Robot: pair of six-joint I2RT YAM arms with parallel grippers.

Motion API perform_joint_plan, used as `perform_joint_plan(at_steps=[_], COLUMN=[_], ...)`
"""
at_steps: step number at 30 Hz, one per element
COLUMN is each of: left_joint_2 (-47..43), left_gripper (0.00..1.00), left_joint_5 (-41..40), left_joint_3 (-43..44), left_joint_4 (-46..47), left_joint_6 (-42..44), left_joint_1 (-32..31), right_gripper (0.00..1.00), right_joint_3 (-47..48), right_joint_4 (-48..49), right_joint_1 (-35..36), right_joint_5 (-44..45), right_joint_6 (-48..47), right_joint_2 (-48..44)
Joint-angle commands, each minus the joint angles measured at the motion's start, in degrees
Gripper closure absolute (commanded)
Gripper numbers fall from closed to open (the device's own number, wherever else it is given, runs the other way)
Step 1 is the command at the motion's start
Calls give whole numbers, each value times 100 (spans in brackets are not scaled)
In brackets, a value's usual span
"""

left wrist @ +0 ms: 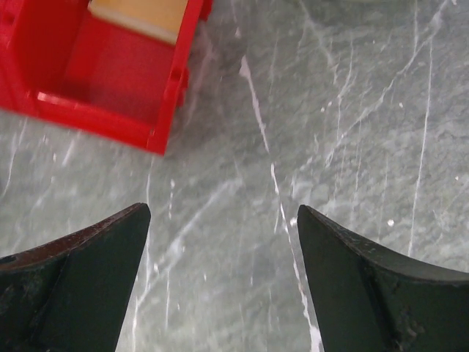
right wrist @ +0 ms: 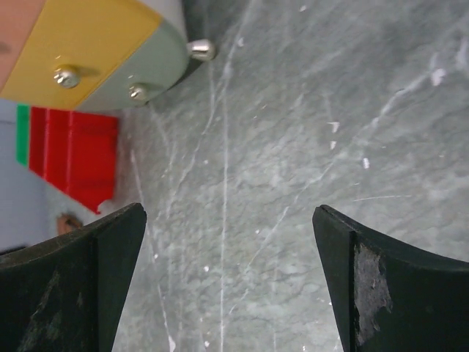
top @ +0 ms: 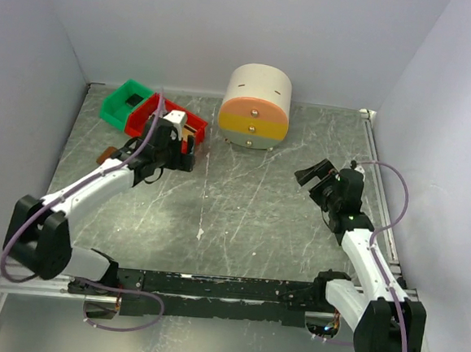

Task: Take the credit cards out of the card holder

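You are viewing the left gripper (top: pixel 184 149) at the upper left of the top view. It is standing wide open and gripping nothing, with its jaws hanging over bare table (left wrist: pixel 352 110) just beside the red bin (left wrist: pixel 110 81). The right gripper (top: pixel 309 174), right of centre, is also standing fully open and holding nothing, and it is facing the drawer unit (right wrist: pixel 88 51). The holder (top: pixel 106 156) is lying on the table at the left, beside the left arm (top: pixel 96 185) and below the green bin (top: pixel 125 102). You cannot tell where the cards are lying.
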Motion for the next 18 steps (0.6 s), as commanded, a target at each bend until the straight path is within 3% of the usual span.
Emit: perform_joint_plan(at_steps=[1, 5, 9, 15, 16, 18], left_joint_2=[559, 1246, 1758, 2695, 2849, 3157], left_gripper=[6, 6, 6, 6, 0, 7], left_joint_5=[588, 1219, 943, 1519, 1679, 1968], left_joint_3=[212, 606, 961, 1867, 1996, 2215], left_joint_4=[1641, 1929, 1884, 1196, 1177, 1105], left_joint_6=[869, 1399, 1776, 1671, 1644, 1589], left_joint_1=[100, 123, 184, 735, 829, 968], right_gripper=[0, 0, 0, 0, 0, 0], right_joint_3=[-489, -572, -175, 17, 33, 89], right_joint_4=[744, 656, 194, 121, 120, 59], right_joint_1=[2, -9, -7, -6, -6, -11], right_joint_5=[-675, -722, -772, -975, -1010, -1077], right_joint_6=[219, 11, -314, -425, -441, -499], right_joint_2=[-415, -599, -450, -276, -263, -238])
